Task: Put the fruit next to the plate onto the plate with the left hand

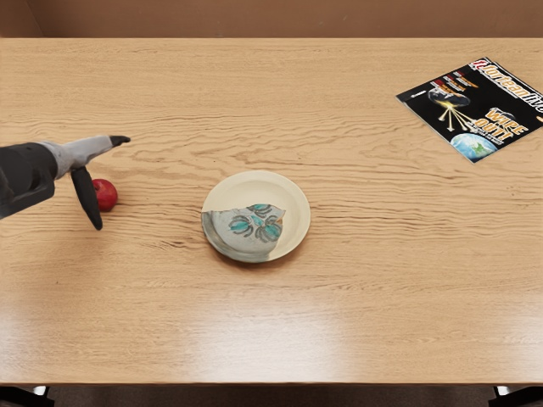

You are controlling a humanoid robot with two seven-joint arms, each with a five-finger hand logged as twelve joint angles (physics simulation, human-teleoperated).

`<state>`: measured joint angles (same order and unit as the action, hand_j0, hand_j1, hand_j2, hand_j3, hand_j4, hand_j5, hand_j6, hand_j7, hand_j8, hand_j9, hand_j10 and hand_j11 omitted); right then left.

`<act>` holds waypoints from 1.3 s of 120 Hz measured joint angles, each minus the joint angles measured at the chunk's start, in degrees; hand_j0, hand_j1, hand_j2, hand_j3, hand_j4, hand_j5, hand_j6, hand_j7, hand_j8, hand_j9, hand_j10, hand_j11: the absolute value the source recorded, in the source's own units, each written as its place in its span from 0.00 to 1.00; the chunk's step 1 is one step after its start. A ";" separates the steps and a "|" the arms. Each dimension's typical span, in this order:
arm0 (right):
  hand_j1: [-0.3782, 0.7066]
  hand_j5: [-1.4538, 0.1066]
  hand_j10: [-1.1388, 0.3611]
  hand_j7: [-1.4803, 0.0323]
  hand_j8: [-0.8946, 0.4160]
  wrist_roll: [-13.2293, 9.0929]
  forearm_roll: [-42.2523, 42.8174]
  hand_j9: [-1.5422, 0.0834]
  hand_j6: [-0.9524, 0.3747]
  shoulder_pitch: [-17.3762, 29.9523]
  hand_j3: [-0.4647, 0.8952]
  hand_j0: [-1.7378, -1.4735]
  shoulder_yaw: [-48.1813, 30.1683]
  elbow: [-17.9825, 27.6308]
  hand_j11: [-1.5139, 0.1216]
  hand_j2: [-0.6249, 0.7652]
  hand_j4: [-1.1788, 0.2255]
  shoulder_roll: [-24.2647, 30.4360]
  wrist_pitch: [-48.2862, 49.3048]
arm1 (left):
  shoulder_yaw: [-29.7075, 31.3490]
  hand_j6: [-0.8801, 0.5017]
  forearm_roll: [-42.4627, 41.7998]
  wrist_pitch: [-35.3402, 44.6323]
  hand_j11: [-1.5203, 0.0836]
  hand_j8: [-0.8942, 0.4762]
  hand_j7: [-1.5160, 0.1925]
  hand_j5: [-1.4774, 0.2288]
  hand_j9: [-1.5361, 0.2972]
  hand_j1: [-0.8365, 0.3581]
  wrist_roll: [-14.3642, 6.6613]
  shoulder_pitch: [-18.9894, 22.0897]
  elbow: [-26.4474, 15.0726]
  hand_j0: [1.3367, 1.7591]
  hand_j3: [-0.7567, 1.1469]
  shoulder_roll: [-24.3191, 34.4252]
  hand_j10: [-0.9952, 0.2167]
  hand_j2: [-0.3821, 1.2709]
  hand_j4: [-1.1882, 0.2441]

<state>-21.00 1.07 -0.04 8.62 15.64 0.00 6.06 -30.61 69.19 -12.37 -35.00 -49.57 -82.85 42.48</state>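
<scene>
Over at table's left side, left hand spread wide, holding nothing: fingers pointing right, thumb hanging down just beside small red apple, contact unclear. Apple sits on wooden table, left of cream plate, apart from it. Plate near table centre, teal pattern inside. Magazine at far right corner.

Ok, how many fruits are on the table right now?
1. The red fruit lies on the table left of the plate, not on it, just beside the open left robot hand. None seems hidden.
</scene>
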 joint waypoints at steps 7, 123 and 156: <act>0.03 0.93 0.76 0.98 0.68 0.00 0.00 0.95 0.72 -0.02 0.34 0.30 0.00 0.00 0.93 0.45 0.84 0.00 0.00 | 0.01 0.63 0.12 0.07 0.95 0.65 0.89 0.86 0.84 0.99 0.00 0.00 0.88 0.76 0.40 0.02 0.82 0.23 0.82; 0.03 0.93 0.76 0.98 0.68 -0.01 -0.10 0.95 0.72 -0.05 0.34 0.30 0.00 -0.09 0.93 0.45 0.84 0.00 -0.11 | -0.11 0.55 0.33 0.49 0.85 0.56 0.80 0.78 0.75 0.88 0.00 0.17 14.70 0.76 0.40 -7.01 0.72 0.25 0.74; 0.03 0.93 0.76 0.98 0.68 -0.01 -0.10 0.95 0.72 -0.16 0.34 0.30 -0.01 -0.09 0.93 0.45 0.84 0.00 -0.10 | 0.05 0.48 0.40 0.49 0.78 0.50 0.73 0.71 0.69 0.79 0.00 0.35 15.82 0.76 0.40 -6.92 0.65 0.26 0.68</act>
<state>-21.01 0.97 -0.20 8.61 15.56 0.00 5.97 -30.56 69.59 -11.88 -35.00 -49.22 -67.03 35.56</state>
